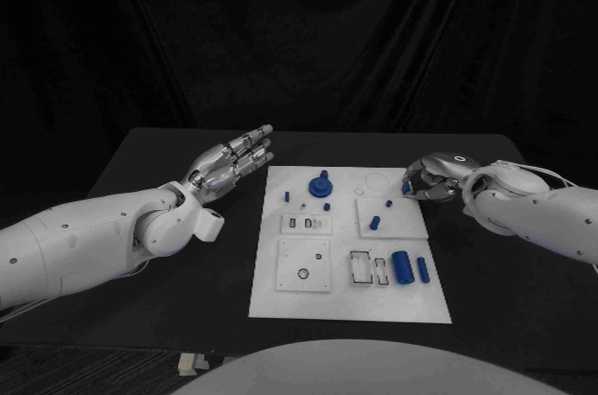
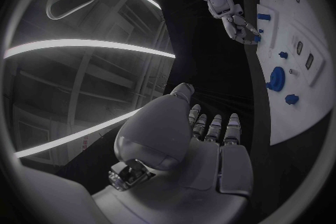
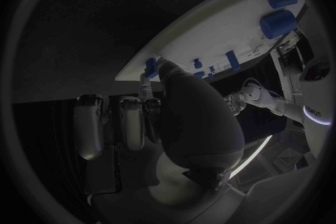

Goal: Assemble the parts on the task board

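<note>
From the head camera: white rectangular task board [image 1: 349, 300] lying mid-table on the black table [image 1: 149, 153]. Left hand [image 1: 233, 163] raised beside the board's far left corner, fingers straight, close together, holding nothing. Right hand [image 1: 430, 179] at the board's far right edge, fingers curled around a small blue part [image 1: 408, 187] at the fingertips. Blue round knobbed part [image 1: 321, 187] standing near the far middle; large blue cylinder [image 1: 403, 268] and slimmer blue peg [image 1: 423, 270] lying side by side on the near right.

From the left wrist: left hand's fingers extended side by side, well apart from the board; right hand at the board's edge, pinching the small blue part.

From the right wrist: fingertips closed on the small blue part at the board's corner.
</note>
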You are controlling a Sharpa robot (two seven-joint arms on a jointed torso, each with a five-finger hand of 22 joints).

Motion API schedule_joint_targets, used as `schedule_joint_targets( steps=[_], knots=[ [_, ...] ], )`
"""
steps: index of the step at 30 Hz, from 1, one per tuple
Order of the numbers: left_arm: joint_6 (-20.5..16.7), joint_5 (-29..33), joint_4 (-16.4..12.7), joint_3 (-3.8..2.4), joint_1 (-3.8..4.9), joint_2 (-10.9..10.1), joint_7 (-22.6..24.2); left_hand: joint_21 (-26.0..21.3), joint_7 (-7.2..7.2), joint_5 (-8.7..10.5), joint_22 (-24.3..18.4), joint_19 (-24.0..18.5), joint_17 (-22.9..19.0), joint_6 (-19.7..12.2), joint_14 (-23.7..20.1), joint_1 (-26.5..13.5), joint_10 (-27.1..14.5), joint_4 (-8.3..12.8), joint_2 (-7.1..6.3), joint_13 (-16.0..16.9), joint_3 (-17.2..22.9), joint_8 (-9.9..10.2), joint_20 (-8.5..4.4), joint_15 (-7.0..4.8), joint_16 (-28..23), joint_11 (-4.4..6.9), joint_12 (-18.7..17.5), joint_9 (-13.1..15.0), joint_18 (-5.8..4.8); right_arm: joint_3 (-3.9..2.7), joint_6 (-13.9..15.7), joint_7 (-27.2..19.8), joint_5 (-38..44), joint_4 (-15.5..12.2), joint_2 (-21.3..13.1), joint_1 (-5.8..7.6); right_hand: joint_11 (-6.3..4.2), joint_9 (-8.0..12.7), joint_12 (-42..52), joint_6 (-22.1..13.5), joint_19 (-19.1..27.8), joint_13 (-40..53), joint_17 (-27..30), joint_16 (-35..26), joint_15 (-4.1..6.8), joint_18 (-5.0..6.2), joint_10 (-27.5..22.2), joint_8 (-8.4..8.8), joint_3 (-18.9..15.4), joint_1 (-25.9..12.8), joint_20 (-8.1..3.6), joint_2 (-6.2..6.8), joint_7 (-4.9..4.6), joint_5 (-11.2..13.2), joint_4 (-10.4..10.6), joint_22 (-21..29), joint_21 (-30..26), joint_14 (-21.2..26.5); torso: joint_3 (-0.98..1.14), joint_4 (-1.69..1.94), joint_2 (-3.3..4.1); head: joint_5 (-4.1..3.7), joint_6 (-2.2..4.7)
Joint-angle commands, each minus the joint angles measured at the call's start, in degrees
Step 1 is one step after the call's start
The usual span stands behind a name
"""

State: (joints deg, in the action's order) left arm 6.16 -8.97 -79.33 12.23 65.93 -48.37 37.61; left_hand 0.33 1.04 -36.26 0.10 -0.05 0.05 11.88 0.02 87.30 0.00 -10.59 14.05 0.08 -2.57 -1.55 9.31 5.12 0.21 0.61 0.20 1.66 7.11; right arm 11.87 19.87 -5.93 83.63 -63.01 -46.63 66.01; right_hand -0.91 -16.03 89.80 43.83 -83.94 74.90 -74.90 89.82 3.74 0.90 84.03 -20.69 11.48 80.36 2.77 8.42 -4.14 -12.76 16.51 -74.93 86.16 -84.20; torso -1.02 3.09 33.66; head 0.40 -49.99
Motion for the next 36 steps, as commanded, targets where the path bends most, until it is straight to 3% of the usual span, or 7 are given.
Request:
schedule_joint_targets(
  steps=[1, 13, 17, 23, 28, 31, 36],
  knots=[
    [0.7, 0.1, -0.1, -0.06, -0.06, 0.1, 0.5, -0.3, 0.32, -0.26, -0.1, 0.0, 0.0, 0.1, 0.0, 0.3, 0.0, -0.1, 0.08, -0.1, 0.2, -0.2, 0.44, 0.49, -0.2, -0.44, -0.2, 0.0, 1.05, -0.02, -0.8, 1.3, 0.3, 0.2, 0.1, -0.21, 0.21, -0.2, 0.2, 0.7, -3.4, 15.1, -15.1, 0.2, -0.15, 0.23, 6.0, -0.65, 0.4, 0.1, 0.15, -0.42, 0.00, 0.2, 0.0, -13.6, -0.1, -5.8, -0.01, -0.01, -0.02, 0.07, -0.01],
    [0.8, 0.1, -0.1, -0.06, -0.07, 0.1, 0.4, -0.3, 0.32, -0.26, -0.1, 0.0, 0.0, 0.1, 0.0, 0.3, 0.0, -0.1, 0.08, -0.1, 0.2, -0.2, 0.44, 0.49, -0.2, -0.44, -0.2, 0.0, 1.05, -0.02, 1.0, 1.3, 0.3, 0.0, 0.1, -0.29, -0.11, -1.7, 0.2, 3.9, -3.2, 15.1, -15.1, 0.2, 0.11, 0.28, 6.0, -3.91, 1.3, 2.2, -0.06, -1.81, 0.41, -1.2, -0.6, -13.5, -0.3, -5.8, -0.01, 0.00, 0.00, 0.08, -0.01],
    [0.8, 0.1, -0.1, -0.05, -0.08, 0.1, 0.3, -0.3, 0.32, -0.26, -0.1, 0.0, 0.0, 0.1, 0.0, 0.3, 0.0, -0.1, 0.08, -0.1, 0.2, -0.2, 0.44, 0.49, -0.2, -0.44, -0.2, 0.0, 1.05, -0.02, 3.5, 0.9, 0.3, -0.4, 0.0, -0.29, -0.26, -2.4, 0.2, 5.4, -3.3, 15.1, -15.1, 0.2, 0.26, 0.26, 6.0, -5.26, 1.7, 2.9, -0.19, -2.81, 0.57, -1.8, -0.9, -13.5, -0.2, -5.8, -0.01, -0.01, -0.02, 0.09, -0.01],
    [0.9, 0.1, 0.0, -0.05, -0.11, 0.1, 0.3, -0.3, 0.32, -0.26, -0.1, 0.0, 0.0, 0.1, 0.0, 0.3, 0.0, -0.1, 0.08, -0.1, 0.2, -0.2, 0.44, 0.49, -0.2, -0.44, -0.2, 0.0, 1.05, -0.04, 6.8, 0.4, 0.3, -1.8, -0.4, -0.23, -0.37, -2.8, 0.2, 6.3, -3.3, 15.1, -15.1, 0.2, 0.36, 0.26, 6.0, -6.09, 1.7, 3.2, -0.28, -2.85, 0.70, -2.4, -1.1, -13.5, -0.2, -5.8, 0.01, -0.01, 0.00, 0.37, -0.01],
    [0.9, 0.1, 0.1, -0.05, -0.12, 0.0, 0.2, -0.3, 0.32, -0.26, -0.1, 0.0, 0.0, 0.1, 0.0, 0.3, 0.0, -0.1, 0.08, -0.1, 0.2, -0.2, 0.44, 0.49, -0.2, -0.44, -0.2, 0.0, 1.05, -0.05, 8.0, 0.6, 0.3, -4.7, -1.0, 0.70, -0.38, -2.9, 0.2, 6.3, -3.2, 15.1, -15.1, 0.2, 0.38, 0.30, 6.0, -6.17, 1.7, 3.5, -0.32, -2.65, 0.64, -2.6, -1.3, -13.5, -0.4, -5.8, 0.01, -0.01, -0.01, 0.65, -0.01],
    [0.9, 0.1, 0.2, -0.05, -0.13, 0.1, 0.1, -0.3, 0.32, -0.26, -0.1, 0.0, 0.0, 0.1, 0.0, 0.3, 0.0, -0.1, 0.08, -0.1, 0.2, -0.2, 0.44, 0.49, -0.2, -0.44, -0.2, 0.0, 1.05, -0.06, 8.1, 1.0, 0.3, -7.3, -1.0, 1.98, -0.30, -2.9, 0.2, 6.1, -3.0, 15.1, -15.1, 0.2, 0.36, 0.40, 6.0, -6.10, 1.6, 3.8, -0.33, -2.45, 0.48, -2.9, -1.5, -13.4, -0.8, -5.8, 0.01, -0.05, 0.01, 0.79, -0.01],
    [1.0, 0.1, 0.5, -0.05, -0.16, 0.4, 0.0, -0.3, 0.32, -0.26, -0.1, 0.0, 0.0, 0.1, 0.0, 0.3, 0.0, -0.1, 0.08, -0.1, 0.2, -0.2, 0.44, 0.49, -0.2, -0.44, -0.2, 0.0, 1.05, -0.07, 7.6, 2.3, 0.4, -12.5, -0.5, 4.22, -0.22, -2.8, 0.2, 6.0, -2.9, 15.1, -15.1, 0.2, 0.34, 0.43, 6.0, -6.04, 1.6, 3.7, -0.32, -2.40, 0.35, -3.0, -1.5, -13.3, -0.9, -5.8, -0.02, -0.08, -0.08, 0.34, -0.01]
  ],
)
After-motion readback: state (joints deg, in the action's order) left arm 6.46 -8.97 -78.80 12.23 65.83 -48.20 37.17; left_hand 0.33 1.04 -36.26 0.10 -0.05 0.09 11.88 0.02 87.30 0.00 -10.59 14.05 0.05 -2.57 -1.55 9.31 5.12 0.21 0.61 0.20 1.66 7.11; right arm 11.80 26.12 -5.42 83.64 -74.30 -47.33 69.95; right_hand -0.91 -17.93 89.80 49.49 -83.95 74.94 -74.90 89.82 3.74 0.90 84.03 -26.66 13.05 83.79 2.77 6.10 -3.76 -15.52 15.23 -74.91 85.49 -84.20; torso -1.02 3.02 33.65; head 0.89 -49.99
